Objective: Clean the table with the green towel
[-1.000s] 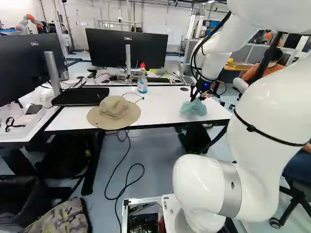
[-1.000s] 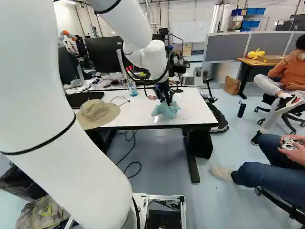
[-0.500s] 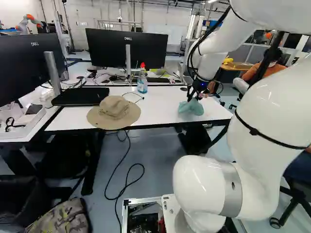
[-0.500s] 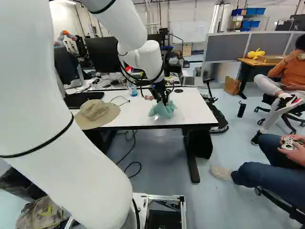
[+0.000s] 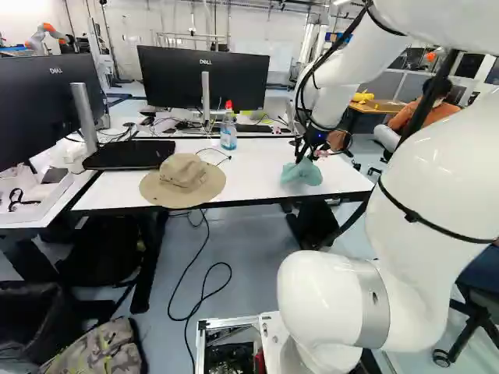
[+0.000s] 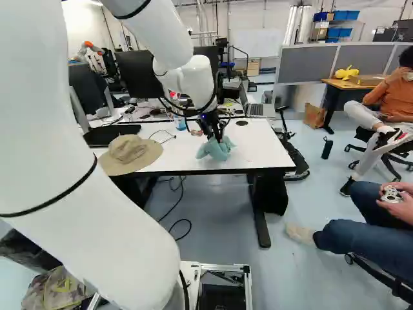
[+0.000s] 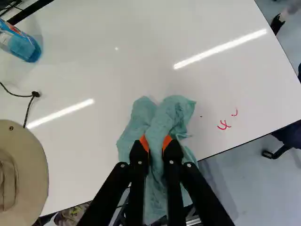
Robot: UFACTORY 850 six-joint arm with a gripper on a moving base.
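My gripper [image 6: 218,137] points down at the white table [image 6: 258,145] in the right base view, the green towel [image 6: 217,150] bunched beneath it. In the wrist view the gripper [image 7: 156,143] is shut on the towel [image 7: 164,117], a fold pinched between its orange pads. The cloth spreads ahead of the fingers and to both sides, over the tabletop close to its front edge. Red marks [image 7: 224,125] show on the white surface beside the towel, on the side away from the hat.
A tan hat [image 5: 183,179] lies at the table's front edge. Behind it stand a spray bottle [image 5: 228,128] with blue liquid and a monitor [image 5: 204,78]. A thin black cable [image 7: 29,104] runs near the hat. Another robot [image 5: 45,35] is far back.
The arm has moved leftward in both base views, sliding the towel along the table toward the hat. The gripper has stayed shut on it. The base has not moved.
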